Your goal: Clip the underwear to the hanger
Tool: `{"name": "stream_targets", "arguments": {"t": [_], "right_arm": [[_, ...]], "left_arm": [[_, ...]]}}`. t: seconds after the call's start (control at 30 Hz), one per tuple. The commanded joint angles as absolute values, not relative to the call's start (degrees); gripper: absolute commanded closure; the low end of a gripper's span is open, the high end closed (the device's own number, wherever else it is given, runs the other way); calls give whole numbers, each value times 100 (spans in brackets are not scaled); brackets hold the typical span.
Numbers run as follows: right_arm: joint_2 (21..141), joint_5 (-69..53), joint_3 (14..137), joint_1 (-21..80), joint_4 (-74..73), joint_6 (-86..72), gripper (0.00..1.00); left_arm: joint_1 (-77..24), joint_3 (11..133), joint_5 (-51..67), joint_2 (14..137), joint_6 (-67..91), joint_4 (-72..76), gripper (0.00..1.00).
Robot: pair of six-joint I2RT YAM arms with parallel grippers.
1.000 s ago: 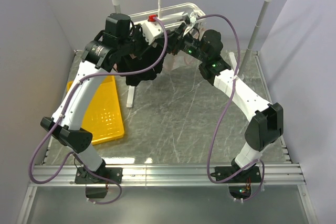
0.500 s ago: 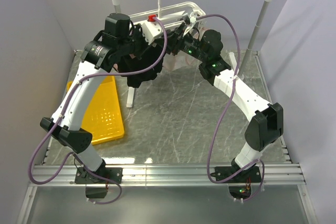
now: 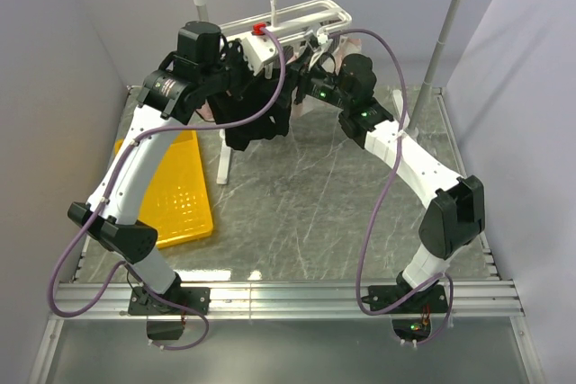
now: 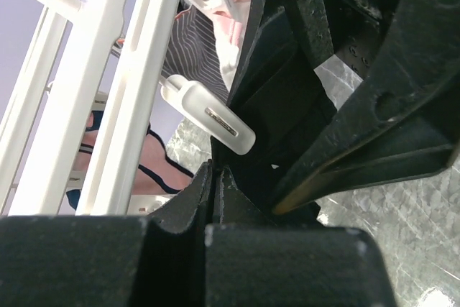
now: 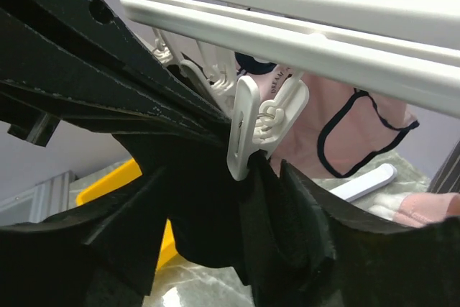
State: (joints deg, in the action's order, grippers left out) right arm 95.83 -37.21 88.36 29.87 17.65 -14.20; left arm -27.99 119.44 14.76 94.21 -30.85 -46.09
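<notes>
Black underwear (image 3: 256, 128) hangs below the hanger (image 3: 297, 13), its top edge bitten by a white clip (image 5: 243, 131) dangling under the hanger's outer bar. The right gripper (image 5: 230, 206) stands with jaws apart on either side of that clip. The left gripper (image 4: 213, 185) is pinched tight on the fabric's edge just beneath the hanger.

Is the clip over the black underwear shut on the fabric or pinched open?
Shut: in the right wrist view the clip under the hanger closes its lower tips on the edge of the black underwear, which hangs from it.
</notes>
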Motion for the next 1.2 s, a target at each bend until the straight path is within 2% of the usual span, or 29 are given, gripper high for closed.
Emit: {"name": "stream_targets", "arguments": {"t": [0.0,0.23,0.27,0.3,0.4,0.67,0.77,0.87,0.9,0.93,1.17], "right_arm": [[9343,-3867,8816,3015,1863,-1468,30],[9018,-3771,8623,3023,1670,-1415,18],[8965,-3753,8579,3015,1653,-1424,14],[8852,-3727,8526,3015,1618,-1424,11],[8597,-3665,8236,3023,1521,-1450,6],[7893,-3577,7594,3015,1099,-1222,4],[7437,-3542,7339,3023,897,-1099,3],[7138,-3498,7128,3023,625,-959,2],[6928,-3498,7084,3015,485,-923,2],[6830,-3507,7040,3015,396,-888,2],[6056,-3261,7119,3006,-640,-344,1]], "left_arm": [[-2812,11918,1591,9141,-3094,-4280,100],[-2812,11804,1573,9149,-3024,-4263,98],[-2812,11769,1599,9123,-3023,-4263,94],[-2812,11682,1634,9097,-3006,-4263,84],[-2804,11479,1714,8965,-2962,-4140,68],[-2804,11365,1916,8825,-2594,-4201,48],[-2812,10953,2109,8536,-2435,-4123,39],[-2821,10706,2416,8210,-2251,-4087,16],[-2821,10705,2478,8157,-2189,-4113,5],[-2821,10705,2557,8104,-2049,-4209,1],[-2821,10258,2988,7402,-1538,-4517,1]]}}
